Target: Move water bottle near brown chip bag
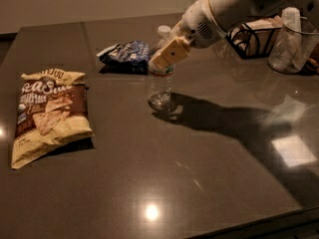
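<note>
The water bottle, clear with a white cap, stands upright near the middle of the dark table. My gripper comes in from the upper right and is closing on the bottle's upper part. One tan finger lies across the front of the bottle and hides part of its label band. The brown chip bag, tan-yellow with a dark brown panel, lies flat at the left, well apart from the bottle.
A dark blue and white bag lies just behind and left of the bottle. A black wire holder and a clear glass cup stand at the back right. The table's front edge runs along the bottom right.
</note>
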`<state>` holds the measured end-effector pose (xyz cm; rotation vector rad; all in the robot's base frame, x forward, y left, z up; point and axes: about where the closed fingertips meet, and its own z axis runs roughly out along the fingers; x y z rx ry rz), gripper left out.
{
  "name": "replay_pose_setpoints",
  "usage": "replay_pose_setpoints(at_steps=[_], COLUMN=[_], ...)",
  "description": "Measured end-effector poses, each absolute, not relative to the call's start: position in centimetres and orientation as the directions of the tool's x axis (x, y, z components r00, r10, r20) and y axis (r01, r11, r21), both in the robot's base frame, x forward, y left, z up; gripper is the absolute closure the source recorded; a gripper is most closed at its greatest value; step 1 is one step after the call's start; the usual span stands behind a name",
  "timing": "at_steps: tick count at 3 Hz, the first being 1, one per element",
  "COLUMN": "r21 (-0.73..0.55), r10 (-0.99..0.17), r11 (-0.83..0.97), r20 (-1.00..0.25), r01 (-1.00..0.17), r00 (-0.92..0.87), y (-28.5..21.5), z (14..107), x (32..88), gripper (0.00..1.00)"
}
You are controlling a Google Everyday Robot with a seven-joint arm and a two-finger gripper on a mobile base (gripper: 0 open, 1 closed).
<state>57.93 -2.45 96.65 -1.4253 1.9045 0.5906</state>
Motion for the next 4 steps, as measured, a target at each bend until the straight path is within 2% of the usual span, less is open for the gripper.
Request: replay_pose_setpoints(at_steps=[1,2,4], r21=[-0.037,-0.042,-0.052], r10=[-0.623,-0.607,-0.626], r11=[0.255,0.193,0.084], r20=[-0.770,-0.790,-0.780], r01=[-0.966,-0.980,-0.995], r00=[-0.135,-0.086,-0.012], y=[-0.8,2.0,7.3], z=[98.1,99.4,98.8], x=[56.8,55.8,54.8], gripper=[0.88,1.00,1.00])
